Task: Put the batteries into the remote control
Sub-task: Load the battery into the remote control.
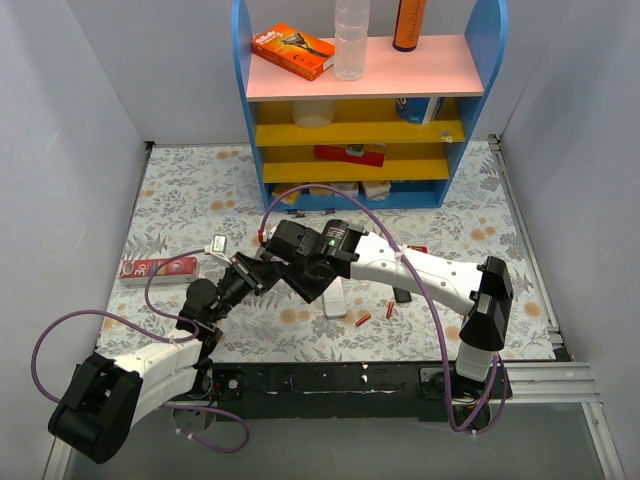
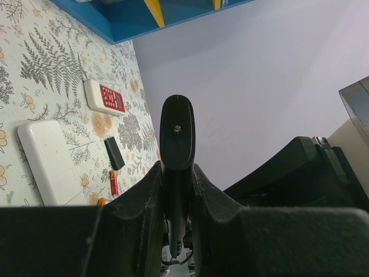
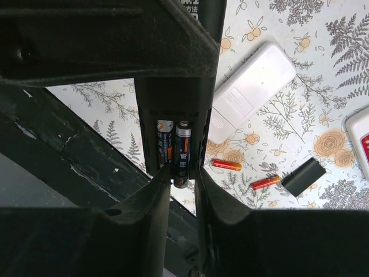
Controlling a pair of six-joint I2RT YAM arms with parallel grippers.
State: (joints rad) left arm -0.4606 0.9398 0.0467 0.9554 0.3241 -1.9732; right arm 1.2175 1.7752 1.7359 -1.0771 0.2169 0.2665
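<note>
**Floral worktop, grey-walled bay: remotes and batteries**

Surface: a worktop [image 1: 180,190] with a leaf and flower print, closed in by plain grey walls. A blue shelf unit [image 1: 240,70] stands at the far edge.

Item 1, dark remote [image 2: 177,144]. You have it raised off the worktop between both hands. Your left hand [image 2: 176,179] is clenched on its slim body, fingers pressed to either edge. The battery bay is open and faces your right wrist camera.

Item 2, first battery [image 3: 164,141]. Dark with an orange band, it lies in the bay just beside your right hand's fingertips.

Item 3, second battery [image 3: 183,151]. Same make, touching the first. Its near end sticks out past the bay's rim, and your right hand [image 3: 181,179] is opening beside that end.

Item 4, two loose batteries [image 3: 226,165] [image 3: 266,183]. Both are red-orange and lie flat on the worktop below and to one side of your right hand, near each other but apart.

Item 5, black cover [image 3: 304,176]. It lies just beyond the farther loose battery.

Item 6, white remote [image 3: 253,86]. Plain, with rounded ends, it lies flat on the worktop past your right fingertips. Neither hand touches it.

Item 7, buttoned remote [image 2: 105,97]. White with red keys, it lies well beyond your left hand.

Item 8, red and white carton [image 1: 155,267]. It lies out to the side of your left hand.
</note>
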